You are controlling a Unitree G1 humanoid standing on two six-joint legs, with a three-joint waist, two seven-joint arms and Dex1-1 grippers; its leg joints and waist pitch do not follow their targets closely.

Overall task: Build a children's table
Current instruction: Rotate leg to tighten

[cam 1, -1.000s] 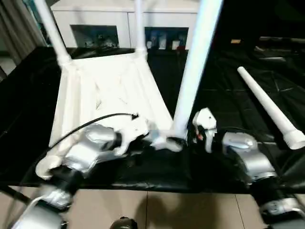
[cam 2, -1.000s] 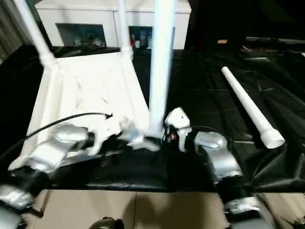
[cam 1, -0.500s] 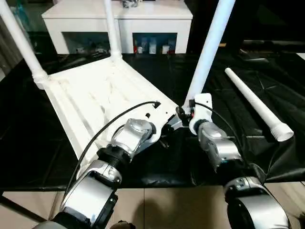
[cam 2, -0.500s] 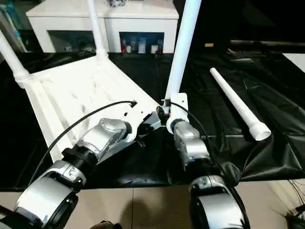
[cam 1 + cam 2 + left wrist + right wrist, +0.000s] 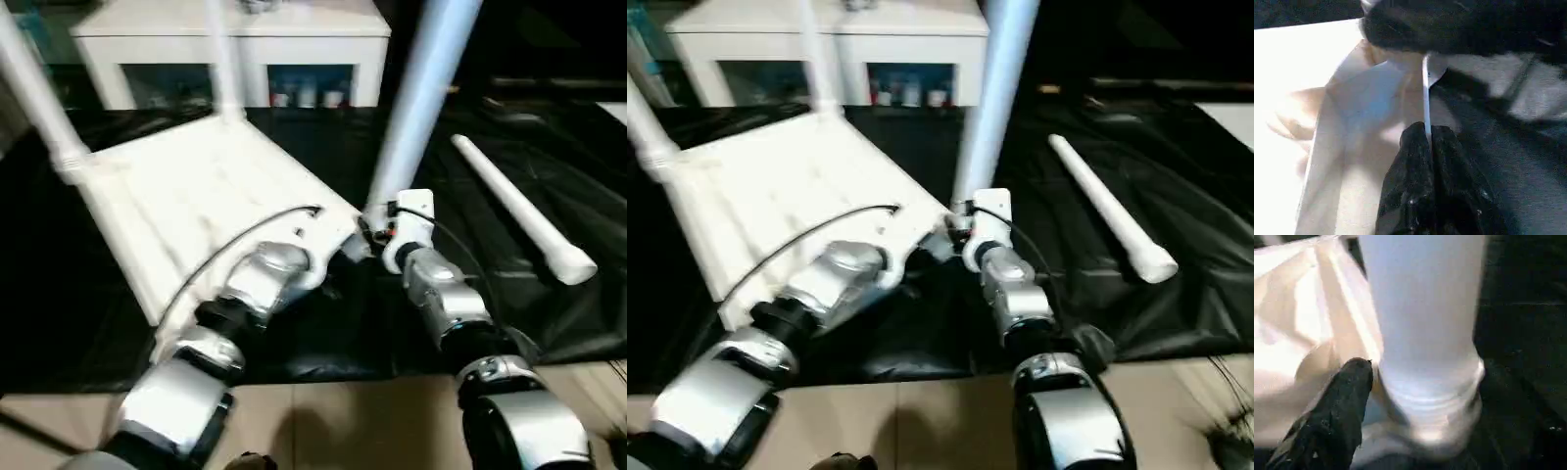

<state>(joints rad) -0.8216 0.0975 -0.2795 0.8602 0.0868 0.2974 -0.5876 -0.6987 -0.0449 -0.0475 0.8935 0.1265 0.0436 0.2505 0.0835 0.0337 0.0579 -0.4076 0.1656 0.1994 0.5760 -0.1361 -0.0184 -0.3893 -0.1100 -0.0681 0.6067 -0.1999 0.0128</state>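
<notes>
Left claw [image 5: 1428, 147] is closed on a thin rib of the white table top [image 5: 196, 186].
Right claw [image 5: 377, 235] is at the upright leg [image 5: 1425, 323]; its opening I cannot tell.

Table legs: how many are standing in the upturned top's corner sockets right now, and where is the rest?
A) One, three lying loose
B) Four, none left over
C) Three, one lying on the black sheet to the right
C: three legs stand up from the top; the loose leg lies on the black sheet.
</notes>
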